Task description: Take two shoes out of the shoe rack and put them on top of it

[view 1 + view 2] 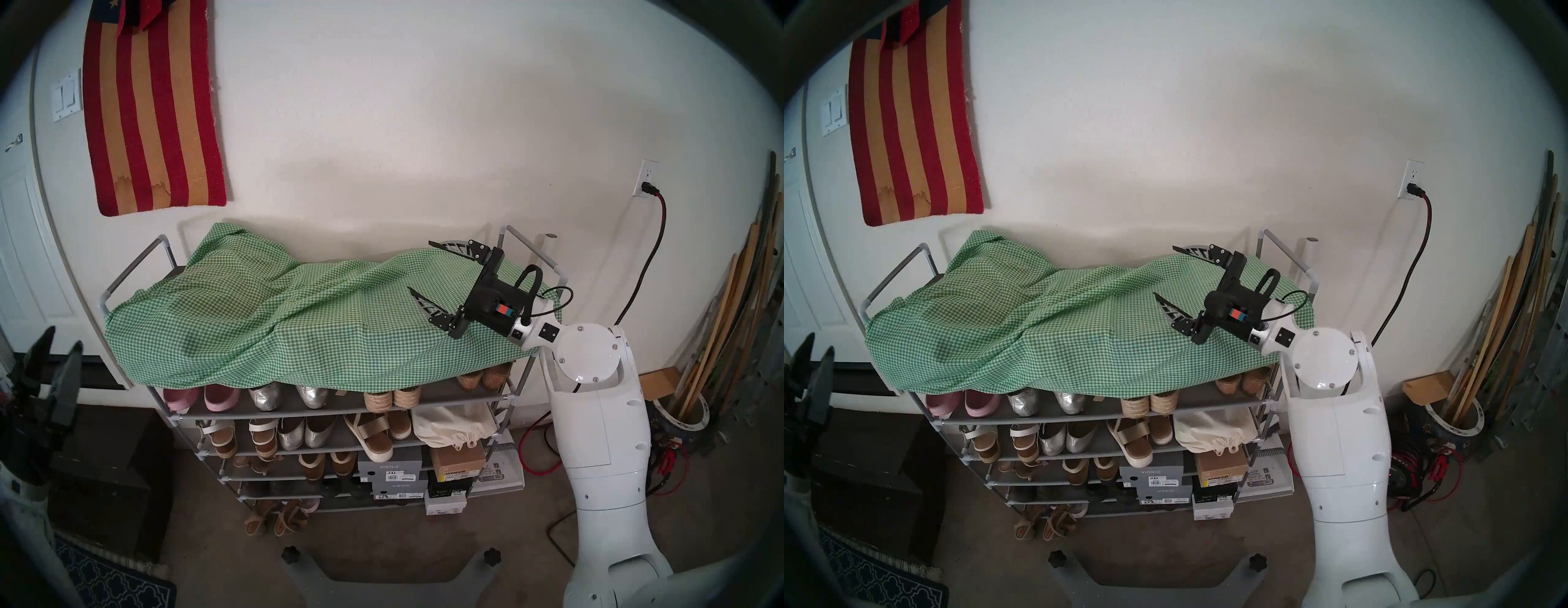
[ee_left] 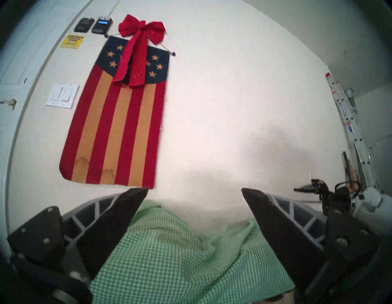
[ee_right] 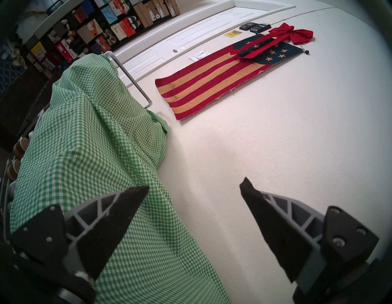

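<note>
Head stereo left view showed the shoe rack (image 1: 339, 412) against the wall, its top tier draped in a green checked cloth (image 1: 275, 314). The right gripper (image 1: 420, 267) hovered over the cloth's right end, jaws spread wide and holding nothing; the right wrist view confirmed the gap between its fingers was empty, with cloth under one finger and bare wall beyond the other. The left gripper (image 1: 63, 344) stood well off to the rack's left, raised and likewise wide open and empty; from its own camera the cloth lay below and ahead between the spread fingers. Two silver pairs were stored below and to the left of the right gripper: one (image 1: 288, 395) on the first tier under the cloth, beside the pink slip-ons (image 1: 203, 397), and another (image 1: 299, 433) a tier lower. At this distance the perforated pattern could not be told, so which pair were the two shoes remained uncertain. Neither shoe had been taken, so the task appeared to be at its opening approach. The next move would likely call for one gripper to drop below the cloth's hanging edge, enter the tier from the front, and close on one flat across its sides. The rumpled cloth might make an uneven landing place.
</note>
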You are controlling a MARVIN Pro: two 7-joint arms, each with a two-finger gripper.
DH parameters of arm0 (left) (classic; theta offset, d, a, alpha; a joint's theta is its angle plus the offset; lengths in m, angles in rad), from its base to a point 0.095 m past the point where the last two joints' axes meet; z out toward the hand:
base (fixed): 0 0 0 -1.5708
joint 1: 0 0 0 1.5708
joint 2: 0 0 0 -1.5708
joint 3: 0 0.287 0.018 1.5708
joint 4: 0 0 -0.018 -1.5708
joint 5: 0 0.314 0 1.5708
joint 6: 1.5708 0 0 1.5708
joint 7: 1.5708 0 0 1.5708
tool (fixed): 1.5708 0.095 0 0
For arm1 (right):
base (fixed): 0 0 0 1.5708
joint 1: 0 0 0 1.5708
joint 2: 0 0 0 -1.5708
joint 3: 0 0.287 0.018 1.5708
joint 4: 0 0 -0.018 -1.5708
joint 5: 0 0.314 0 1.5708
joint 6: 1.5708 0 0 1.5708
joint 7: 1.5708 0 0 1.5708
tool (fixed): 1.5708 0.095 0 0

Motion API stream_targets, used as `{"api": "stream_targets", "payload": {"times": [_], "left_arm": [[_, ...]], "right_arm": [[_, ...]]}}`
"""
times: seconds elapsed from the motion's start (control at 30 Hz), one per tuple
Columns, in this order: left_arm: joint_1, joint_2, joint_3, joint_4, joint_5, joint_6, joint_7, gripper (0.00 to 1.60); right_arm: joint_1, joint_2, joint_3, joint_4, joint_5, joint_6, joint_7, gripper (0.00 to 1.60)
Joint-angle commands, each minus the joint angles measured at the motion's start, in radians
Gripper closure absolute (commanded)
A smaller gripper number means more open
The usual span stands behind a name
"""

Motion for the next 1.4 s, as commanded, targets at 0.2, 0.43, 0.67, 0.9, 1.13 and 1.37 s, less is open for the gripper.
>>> {"api": "stream_targets", "payload": {"times": [0.2, 0.43, 0.67, 0.9, 1.13, 1.37], "left_arm": [[-0.016, 0.045, 0.082, 0.098, 0.169, -0.124, -0.076, 0.00], [-0.036, 0.069, 0.125, 0.135, 0.248, -0.122, -0.059, 0.00], [-0.035, 0.039, 0.167, 0.174, 0.331, -0.206, -0.089, 0.00], [-0.060, 0.007, 0.169, 0.181, 0.338, -0.237, -0.057, 0.00], [-0.061, 0.006, 0.169, 0.181, 0.340, -0.241, -0.055, 0.00], [-0.004, 0.048, 0.118, 0.067, 0.313, -0.223, -0.117, 0.00]], "right_arm": [[0.000, 0.001, 0.000, 0.000, -0.002, 0.000, 0.000, 0.00], [0.000, 0.001, 0.000, 0.000, -0.002, 0.000, 0.000, 0.00], [0.000, 0.001, 0.000, 0.000, -0.002, 0.000, 0.000, 0.00], [0.000, 0.001, 0.000, 0.000, -0.002, 0.000, 0.000, 0.00], [0.000, 0.001, 0.000, 0.000, -0.002, 0.000, 0.000, 0.00], [0.000, 0.001, 0.000, 0.000, -0.001, 0.000, 0.000, 0.00]]}}
